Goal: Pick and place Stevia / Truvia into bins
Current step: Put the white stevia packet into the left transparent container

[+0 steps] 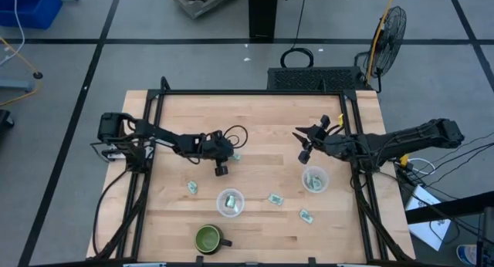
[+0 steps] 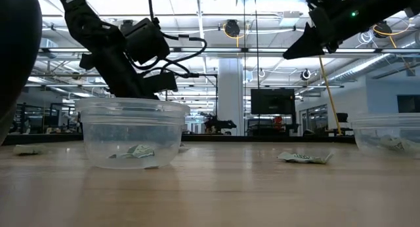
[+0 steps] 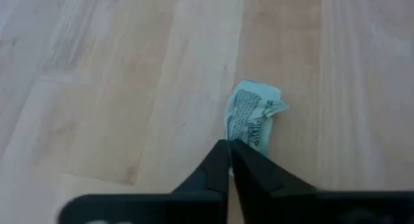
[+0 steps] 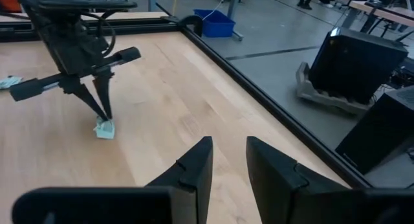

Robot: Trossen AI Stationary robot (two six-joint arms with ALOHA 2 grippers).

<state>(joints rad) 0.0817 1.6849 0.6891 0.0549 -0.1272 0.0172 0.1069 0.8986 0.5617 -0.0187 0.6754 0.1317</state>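
A: Left gripper, what's it on?

B: Fingers pressed together, tips down at the near edge of a crumpled Stevia packet. Looks like they've nipped the paper edge, but can't tell for sure it's really caught. Packet lies on the wood tabletop, just ahead of the tips.

A: How'll it handle?

B: My guess: v. light, thin paper, soft, already creased. Won't break, could tear or slip out if only a corner is pinched. Better to take it across a raised fold or mid-edge, not the flat face, since a flat packet gives the tips nothing to get under.

A: Farther out?

B: Right gripper held up off the table, well apart from that packet, fingers a small gap apart, nothing between them. Under and beside it sits a clear cup w/ packets inside; second clear cup nearer the left tips, also w/ a packet or so. Loose packets lie between the cups, one more past the left cup. Dark green mug furthest off.
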